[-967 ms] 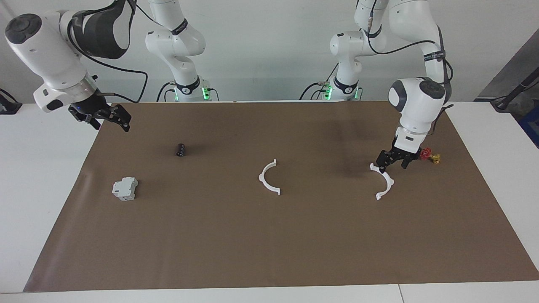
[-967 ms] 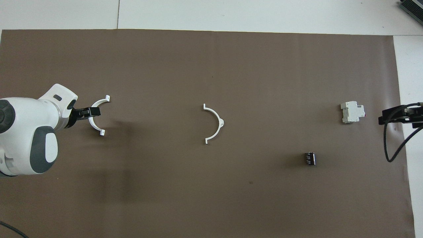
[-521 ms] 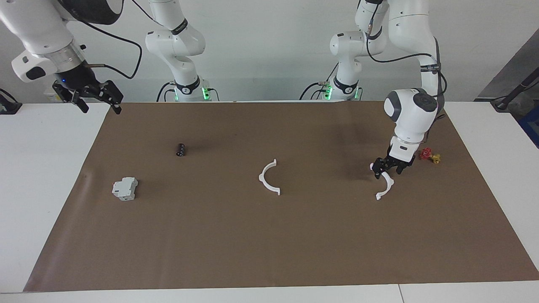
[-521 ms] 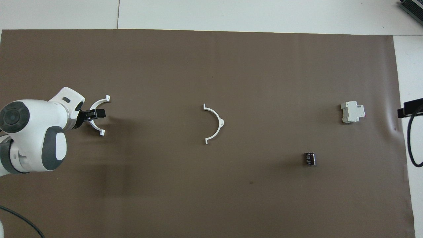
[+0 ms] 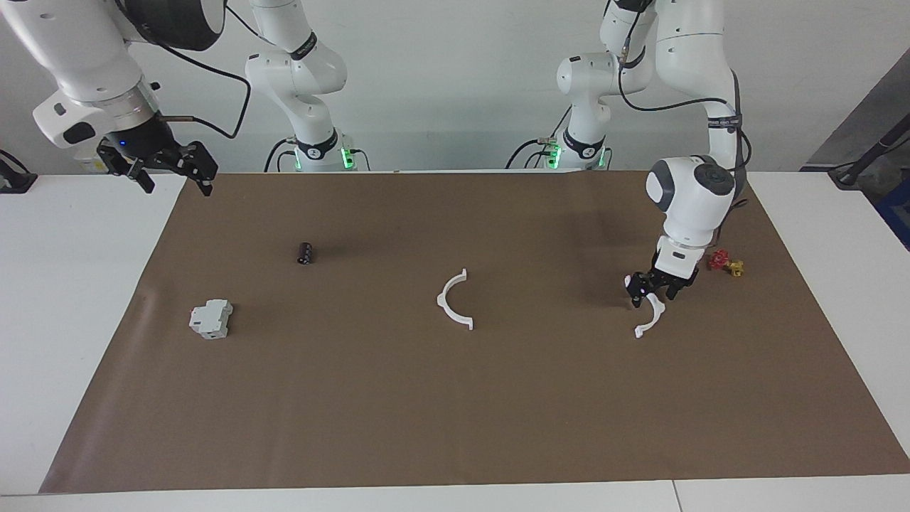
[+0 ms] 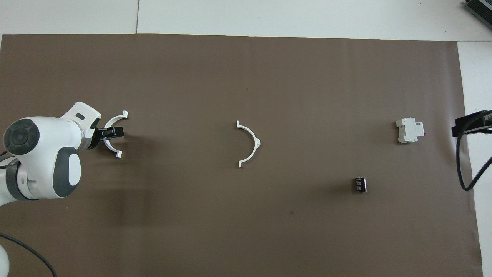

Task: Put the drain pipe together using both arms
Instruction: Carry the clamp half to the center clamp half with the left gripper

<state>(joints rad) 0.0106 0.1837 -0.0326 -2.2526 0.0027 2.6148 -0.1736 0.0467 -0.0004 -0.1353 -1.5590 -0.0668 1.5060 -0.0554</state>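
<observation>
Over the mat's edge at the right arm's end, the right hand waited with fingers apart. Mid-table lay one half-ring, well apart from the other half-ring, presumably awaiting joining. The left hand straddled that one's arc; whether it gripped, I could not tell.

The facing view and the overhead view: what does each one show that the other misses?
Only the facing view shows the red-and-yellow valve piece, the green-lit bases and most of the waiting right arm. Only the overhead view shows the left tool at the middle of its half-ring. Both share the middle half-ring, the grey-white block and the small black cylinder.
</observation>
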